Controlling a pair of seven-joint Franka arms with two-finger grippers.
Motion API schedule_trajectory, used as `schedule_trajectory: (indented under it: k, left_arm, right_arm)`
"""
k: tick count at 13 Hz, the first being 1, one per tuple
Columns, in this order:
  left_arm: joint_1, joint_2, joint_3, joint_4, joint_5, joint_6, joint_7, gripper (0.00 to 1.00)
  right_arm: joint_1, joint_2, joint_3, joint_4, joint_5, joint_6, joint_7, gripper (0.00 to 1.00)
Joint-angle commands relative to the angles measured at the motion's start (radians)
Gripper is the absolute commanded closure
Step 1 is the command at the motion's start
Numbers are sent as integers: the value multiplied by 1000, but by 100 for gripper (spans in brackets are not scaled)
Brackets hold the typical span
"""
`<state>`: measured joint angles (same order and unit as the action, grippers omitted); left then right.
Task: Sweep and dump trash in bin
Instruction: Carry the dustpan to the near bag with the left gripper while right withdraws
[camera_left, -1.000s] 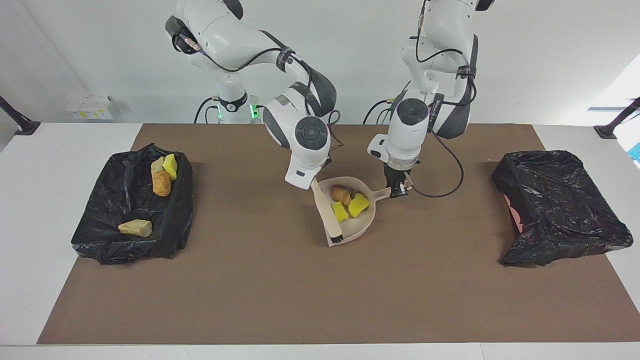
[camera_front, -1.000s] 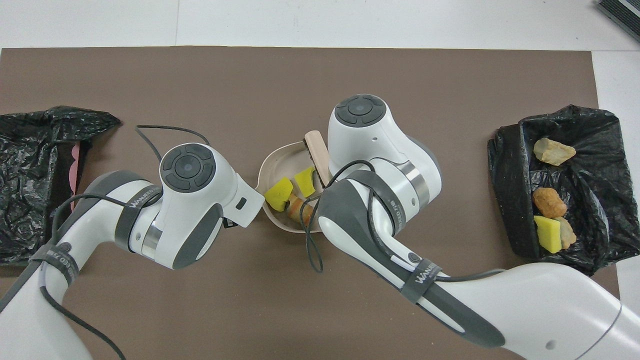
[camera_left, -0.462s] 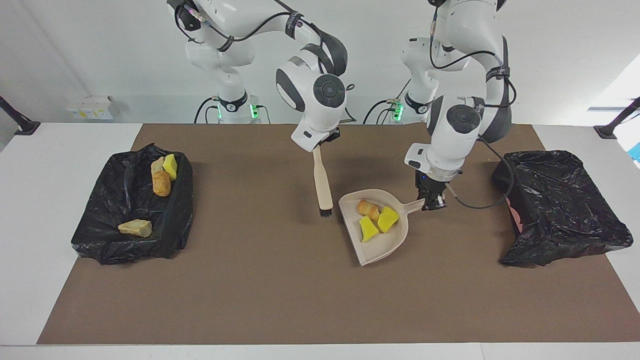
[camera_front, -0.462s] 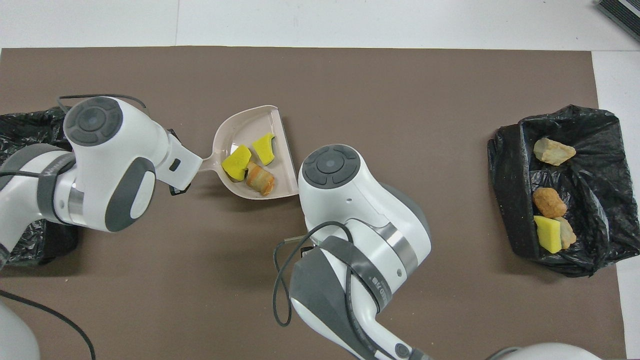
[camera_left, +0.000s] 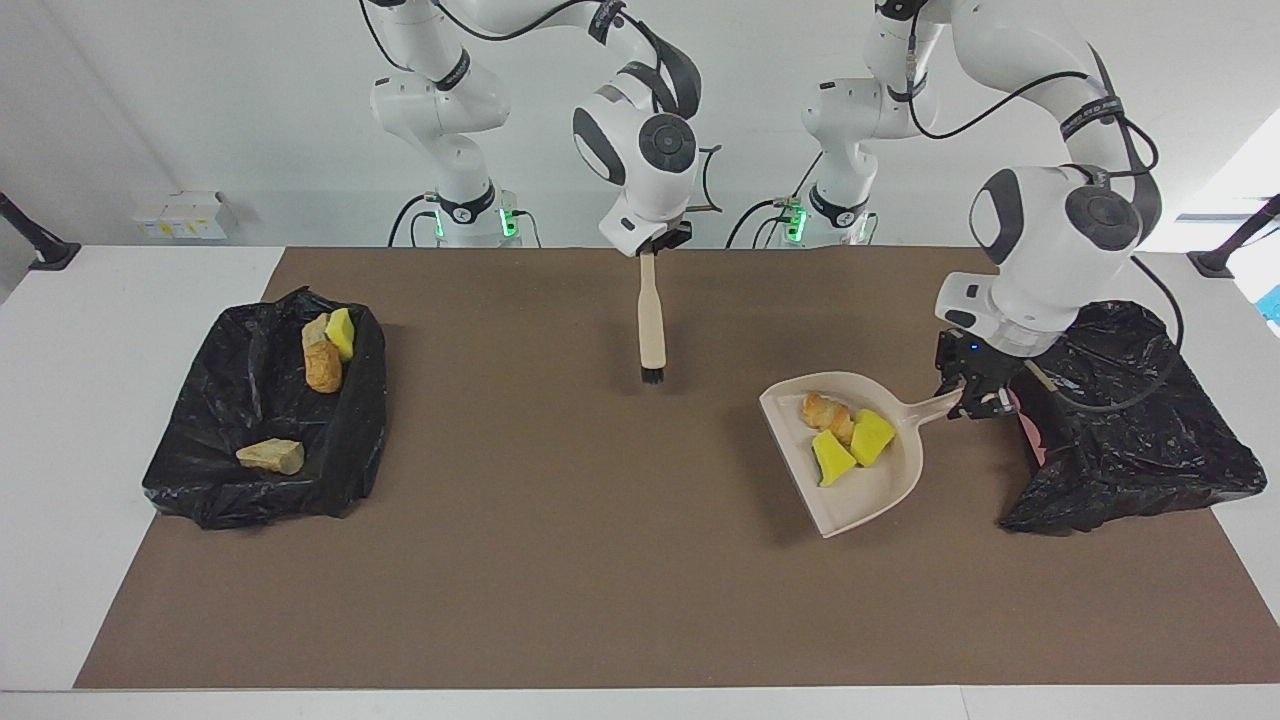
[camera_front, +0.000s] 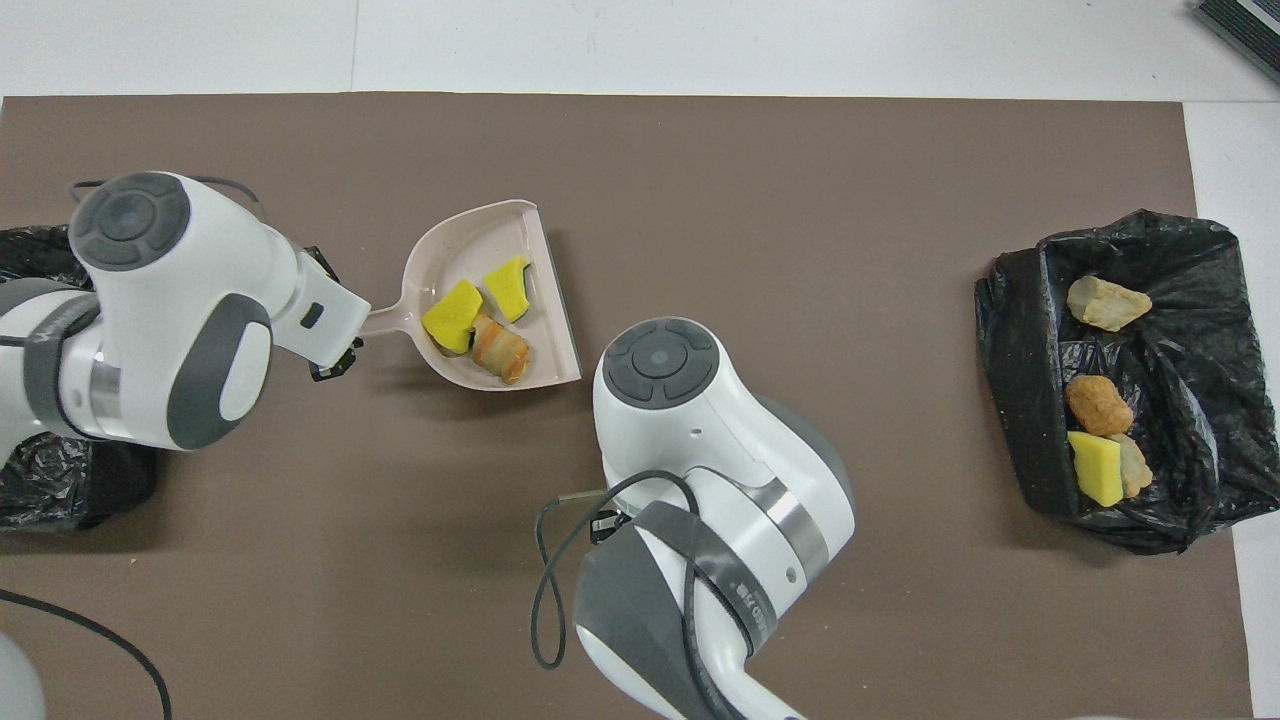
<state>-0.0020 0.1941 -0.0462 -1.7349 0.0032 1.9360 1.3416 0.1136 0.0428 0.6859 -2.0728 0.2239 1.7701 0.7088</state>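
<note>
- Right gripper (camera_left: 655, 245) is clamped shut on the top of a brush (camera_left: 651, 320). It is up over the robots' side of the brown mat (camera_left: 550, 620), about midway between the two ends.
- The brush has a pale, smooth, straight handle and hangs toward 6 o'clock in the facing view. It ends in a short tuft of black bristles.
- Left gripper (camera_left: 975, 395) is pinched nearly closed on the thin handle of the dustpan (camera_left: 870, 500). It is over the mat, just beside the bin at the left arm's end (camera_left: 1130, 420).
- The dustpan is beige plastic, rounded at the handle end with a low rim and a straight open lip. In the facing view the handle points to 2 o'clock and the lip faces 8 o'clock.
- The trash in the dustpan is two yellow spongy chunks (camera_left: 872, 436) and a tan bread-like lump (camera_left: 822, 410), bunched together and touching.
- Seen from the dustpan in the facing view, that bin lies at 3 o'clock. It is a box lined with crinkled, glossy black plastic.
- The bin at the right arm's end (camera_left: 260, 400) lies at 9 o'clock, well apart. It has the same lining and holds one yellow chunk (camera_left: 341, 332), a brown lump (camera_left: 322, 368) and two tan pieces (camera_left: 270, 456).
- The mat is flat and matte, lying on the white surface (camera_left: 100, 330).
</note>
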Motion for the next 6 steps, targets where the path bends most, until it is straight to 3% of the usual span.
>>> schedule_trajectory:
  k: [1,4,6]
  left_arm:
    - [97,5,-9,84,-28,-84,143,100]
    - [224,7,-9,110,-31,-115,301,100]
    - [305,10,-4,150,-51,-153,399,100]
  right_arm:
    - [30,-196,-2,-197,83,75,-28,100]
    - [52,-287,-3,-303,139,107,-72,100]
    - [52,-288,-5,-337,182,144,-109,100]
